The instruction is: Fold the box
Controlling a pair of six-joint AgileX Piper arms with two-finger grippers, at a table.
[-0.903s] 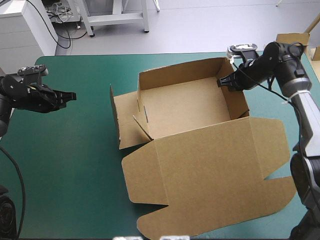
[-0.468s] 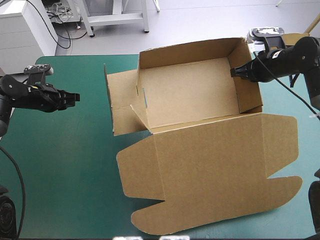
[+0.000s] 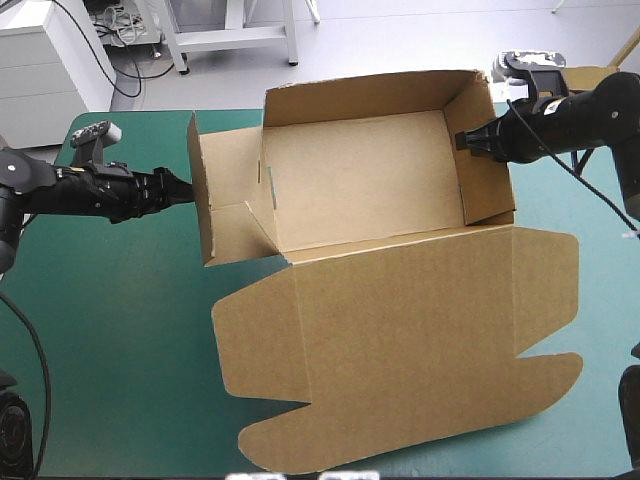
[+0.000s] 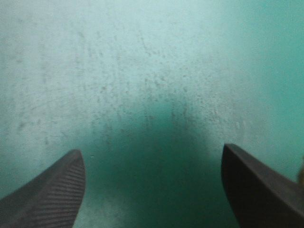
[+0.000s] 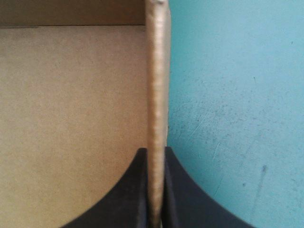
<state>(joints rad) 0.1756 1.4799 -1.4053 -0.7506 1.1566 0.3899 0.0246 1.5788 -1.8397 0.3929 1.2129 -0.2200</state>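
The brown box (image 3: pixel 360 185) is an open tray, its right side held up off the teal-green table, its back and right walls raised. Its lid (image 3: pixel 400 340) lies flat toward the front edge. The left side flap (image 3: pixel 228 205) hangs loose, angled outward. My right gripper (image 3: pixel 463 141) is shut on the top of the right wall (image 3: pixel 487 175); in the right wrist view the wall's edge (image 5: pixel 156 85) runs up between the black fingers (image 5: pixel 137 199). My left gripper (image 3: pixel 186 188) is open just outside the left flap. In the left wrist view only cover shows in the left gripper (image 4: pixel 152 190).
Another piece of brown board (image 3: pixel 585 78) shows beyond the table's far right corner. Bare teal-green cover (image 3: pixel 110 330) lies at the front left, under and in front of my left arm.
My left gripper has moved right up to the box's left flap and opened. The box has shifted left and toward the far edge, with my right gripper still shut on its right wall.
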